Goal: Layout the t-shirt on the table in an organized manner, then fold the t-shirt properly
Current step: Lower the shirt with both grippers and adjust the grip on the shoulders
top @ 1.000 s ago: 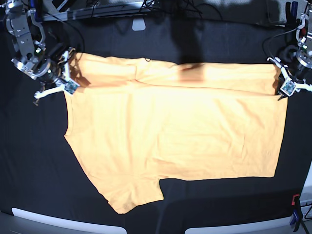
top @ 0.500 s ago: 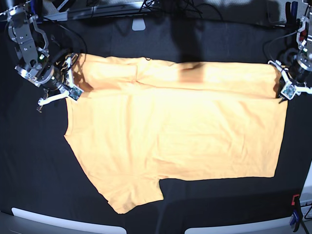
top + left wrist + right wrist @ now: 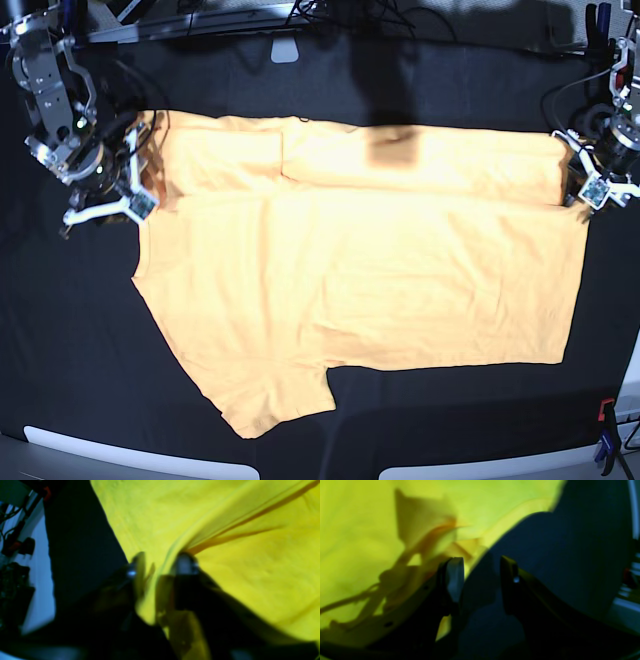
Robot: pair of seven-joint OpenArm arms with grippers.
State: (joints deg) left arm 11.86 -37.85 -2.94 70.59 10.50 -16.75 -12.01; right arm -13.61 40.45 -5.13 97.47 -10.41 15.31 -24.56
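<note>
The pale orange t-shirt point(image 3: 360, 280) lies spread on the black table point(image 3: 80, 330), its far strip folded over toward the middle and one sleeve pointing to the near edge. At the fold's right end is my left gripper point(image 3: 590, 186). The left wrist view shows the left gripper point(image 3: 161, 567) open, a ridge of the t-shirt point(image 3: 225, 517) lying loose between its fingers. My right gripper point(image 3: 135, 185) is at the fold's left end. In the right wrist view the right gripper point(image 3: 482, 577) is open over the bare table point(image 3: 570, 542), beside the t-shirt point(image 3: 357, 517) edge.
A red-and-blue clamp point(image 3: 605, 430) grips the table's near right edge. Cables and a metal rail point(image 3: 200, 20) run along the far side. White surfaces point(image 3: 120, 450) show below the near edge.
Both grippers have gone from shut on the folded edge to open, letting the cloth go. The right arm has drawn slightly left and toward the near edge. The folded strip stays in place.
</note>
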